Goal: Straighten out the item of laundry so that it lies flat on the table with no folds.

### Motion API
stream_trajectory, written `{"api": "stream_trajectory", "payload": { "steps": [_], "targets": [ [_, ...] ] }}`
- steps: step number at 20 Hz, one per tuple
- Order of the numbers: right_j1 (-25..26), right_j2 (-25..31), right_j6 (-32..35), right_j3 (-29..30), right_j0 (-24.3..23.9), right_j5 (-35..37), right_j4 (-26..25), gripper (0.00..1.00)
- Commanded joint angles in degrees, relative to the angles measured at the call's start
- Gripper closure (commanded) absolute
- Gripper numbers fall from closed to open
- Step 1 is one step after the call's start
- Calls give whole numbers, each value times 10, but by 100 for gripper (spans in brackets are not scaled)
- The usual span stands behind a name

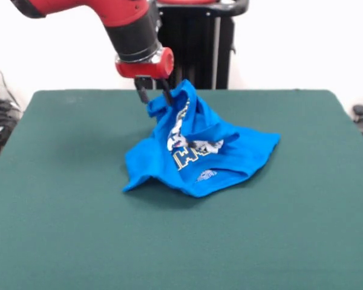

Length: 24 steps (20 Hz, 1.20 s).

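The bright blue T-shirt (199, 151) lies crumpled in the middle of the dark green table (60, 229). Its white-grey print and yellow lettering show folded on its front. One part of it is pulled up into a peak at the far left. My gripper (156, 96) hangs from the red and black arm above that peak. Its two dark fingers (143, 92) are closed on the raised cloth, which hangs from them while the rest of the shirt rests on the table.
The robot's black pedestal (196, 42) stands behind the table's far edge. Cables and dark gear (0, 121) lie off the table's left side, and a small dark object (362, 115) off its right.
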Motion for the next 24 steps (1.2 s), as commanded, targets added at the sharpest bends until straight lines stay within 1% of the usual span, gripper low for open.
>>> {"api": "stream_trajectory", "payload": {
  "steps": [1,4,8,11,16,18,23,24],
  "targets": [
    [-69,30,-88,-44,47,-13,-46,0],
    [-97,28,-74,-53,55,-2,-37,0],
    [-102,20,-39,-74,66,-18,-28,0],
    [-103,19,-31,-101,75,-8,-9,0],
    [-126,4,17,-129,101,0,25,0],
    [-125,0,23,-136,109,15,41,0],
    [-112,-16,69,-135,144,-5,77,0],
    [-108,-20,81,-136,151,-6,91,0]
  ]
}}
